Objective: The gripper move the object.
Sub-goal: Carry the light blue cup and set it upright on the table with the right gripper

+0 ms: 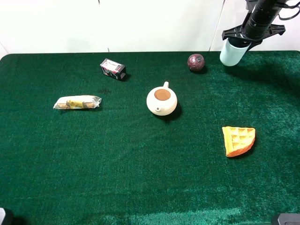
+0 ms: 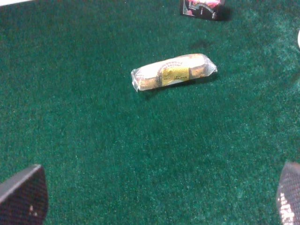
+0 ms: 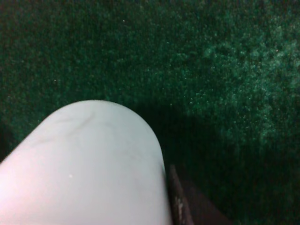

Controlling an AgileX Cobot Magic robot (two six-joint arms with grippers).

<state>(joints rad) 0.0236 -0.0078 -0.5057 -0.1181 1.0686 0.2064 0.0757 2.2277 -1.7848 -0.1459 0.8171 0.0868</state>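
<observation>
Right gripper point(image 1: 244, 38) clamped on tilted pale blue cup point(image 1: 231, 53) near dark ball point(image 1: 196, 62); left gripper point(image 2: 157, 197) with jaws apart

Pale and warm colours on a deep green counter point(image 1: 140, 187)

The counter is a uniform dark green pile, and the wall point(image 1: 150, 23) along the top of the frame is white. At upper right the cup point(image 1: 232, 52) is plain pale blue and the right gripper point(image 1: 253, 33) is black. The ball point(image 1: 196, 62) is mottled dark maroon. The teapot point(image 1: 161, 101) at centre is cream, brown inside. At lower right the waffle point(image 1: 238, 140) is orange-yellow with a square grid. At upper left the box point(image 1: 113, 69) is black with red and white print. The packet point(image 1: 77, 101) shows yellow and brown through clear wrap.
</observation>
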